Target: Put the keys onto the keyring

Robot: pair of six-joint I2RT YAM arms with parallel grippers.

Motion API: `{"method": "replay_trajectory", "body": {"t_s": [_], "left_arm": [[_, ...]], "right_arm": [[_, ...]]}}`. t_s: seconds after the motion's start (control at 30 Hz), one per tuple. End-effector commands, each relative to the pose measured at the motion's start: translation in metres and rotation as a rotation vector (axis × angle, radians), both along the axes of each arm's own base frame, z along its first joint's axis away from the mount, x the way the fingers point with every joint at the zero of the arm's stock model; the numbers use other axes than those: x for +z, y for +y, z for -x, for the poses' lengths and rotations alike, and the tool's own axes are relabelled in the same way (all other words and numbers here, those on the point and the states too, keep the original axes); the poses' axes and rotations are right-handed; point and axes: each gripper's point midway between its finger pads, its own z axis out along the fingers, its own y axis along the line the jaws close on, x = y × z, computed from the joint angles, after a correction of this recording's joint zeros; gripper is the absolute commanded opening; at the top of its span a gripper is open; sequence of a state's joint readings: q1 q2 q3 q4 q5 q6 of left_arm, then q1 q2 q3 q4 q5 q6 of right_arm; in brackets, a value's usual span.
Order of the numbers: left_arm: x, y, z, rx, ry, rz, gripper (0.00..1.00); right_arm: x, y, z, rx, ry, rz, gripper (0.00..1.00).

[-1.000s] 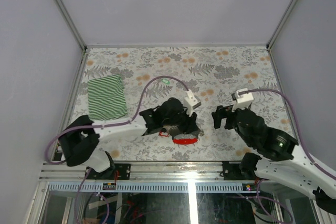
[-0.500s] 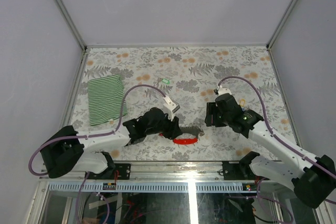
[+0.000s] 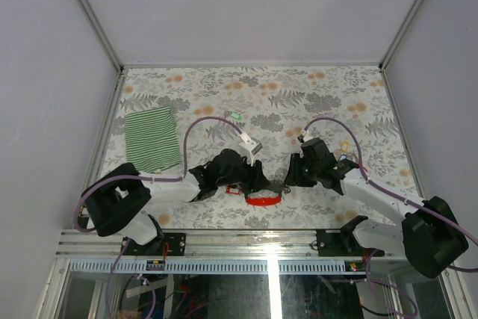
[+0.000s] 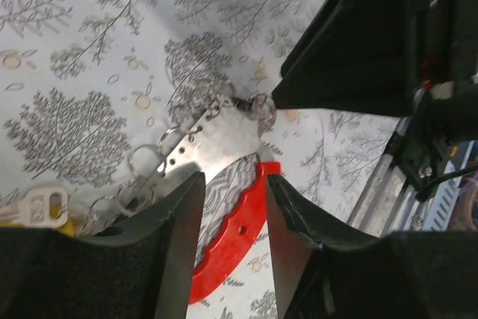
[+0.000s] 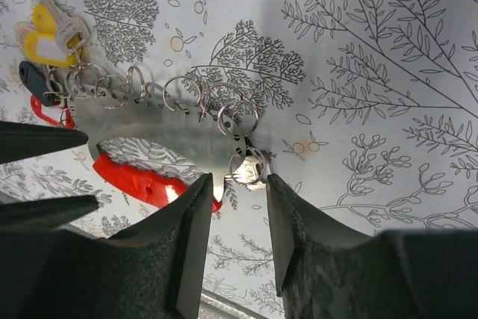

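The left arm [image 3: 168, 187] and the right arm [image 3: 381, 198] both wear white shells over bulky black joints. A purple cable [image 3: 202, 119] loops off each. The fingers [image 4: 172, 259] are matte black, wedge-shaped, faintly grainy.

No text or number can be read anywhere — even the yellow key tag [image 5: 46, 48] shows none.

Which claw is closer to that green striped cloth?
The left claw. The green striped cloth lies to its left and farther back; the right claw is farther right, beyond the keyring.
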State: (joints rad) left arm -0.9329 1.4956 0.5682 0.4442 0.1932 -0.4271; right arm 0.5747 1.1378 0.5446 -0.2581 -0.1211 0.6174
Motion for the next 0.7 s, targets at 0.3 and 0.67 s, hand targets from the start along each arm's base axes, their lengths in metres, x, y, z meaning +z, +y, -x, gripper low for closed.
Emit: {"method": "replay_trajectory", "body": {"t_s": [0.3,0.67], "left_arm": [[0.028,-0.039,-0.028,0.185,0.07,0.133,0.41],[0.015,-0.062,-0.021,0.255,0.105,0.069,0.41]], "right_arm": [[-0.028,-0.012,-0.01,-0.076,-0.008,0.053,0.33],[-0.014,-0.033,-0.003,-0.115,-0.07,0.093,0.23]]}}
